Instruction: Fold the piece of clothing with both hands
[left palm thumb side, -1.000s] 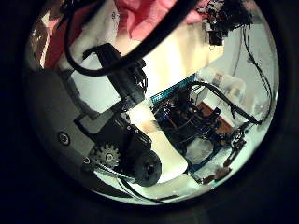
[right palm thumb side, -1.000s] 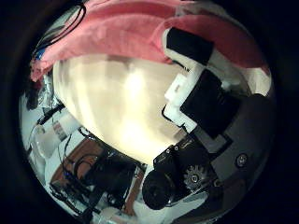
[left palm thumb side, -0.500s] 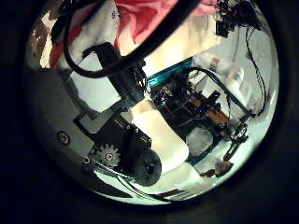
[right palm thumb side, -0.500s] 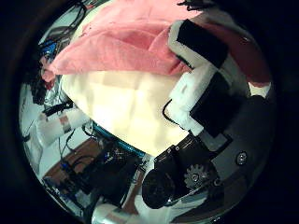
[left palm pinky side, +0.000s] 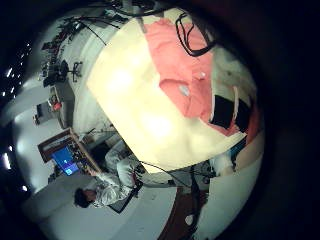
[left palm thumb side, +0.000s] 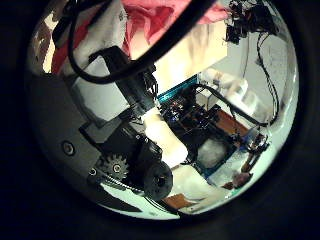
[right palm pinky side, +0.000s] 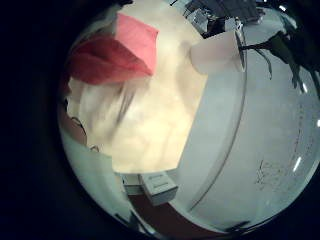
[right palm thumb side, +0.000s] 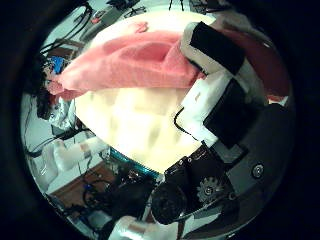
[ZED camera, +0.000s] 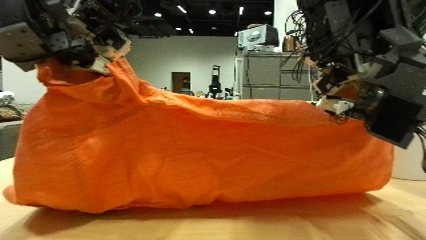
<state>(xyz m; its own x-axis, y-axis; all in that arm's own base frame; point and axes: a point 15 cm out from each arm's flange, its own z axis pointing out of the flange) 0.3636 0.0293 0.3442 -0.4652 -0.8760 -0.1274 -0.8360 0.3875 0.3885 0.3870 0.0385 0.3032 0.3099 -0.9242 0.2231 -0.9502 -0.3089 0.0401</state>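
Fingers (ZED camera: 107, 45) of the left hand (ZED camera: 60, 35) are seen curled into a gathered upper corner of the large orange fabric garment (ZED camera: 200, 150), which is pinched and held raised. Fingers (ZED camera: 336, 100) of the right hand (ZED camera: 366, 95) are likewise closed on the opposite upper edge of the cloth, at a lower height.

Garment: held up between both hands, filling most of the outside view. Its top edge slopes down from the left hand to the right hand; the body is creased and sags, and the lower hem rests on the pale wooden table (ZED camera: 213, 225).

Left little finger side palm view: the cloth (left palm pinky side: 185, 70) is shown spread over one end of the pale tabletop (left palm pinky side: 135, 110), with black and white finger parts (left palm pinky side: 228, 108) lying against it.

Left thumb side palm view: largely filled by the hand's own black and white body (left palm thumb side: 110, 120); a portion of cloth (left palm thumb side: 160, 18) is visible at the edge.

Right thumb side palm view: the cloth (right palm thumb side: 130, 62) is drawn taut across the table (right palm thumb side: 140, 115), with a black and white finger (right palm thumb side: 210, 50) pressed into it.

Right little finger side palm view: a folded mass of cloth (right palm pinky side: 115, 55) is shown over the tabletop (right palm pinky side: 160, 110).
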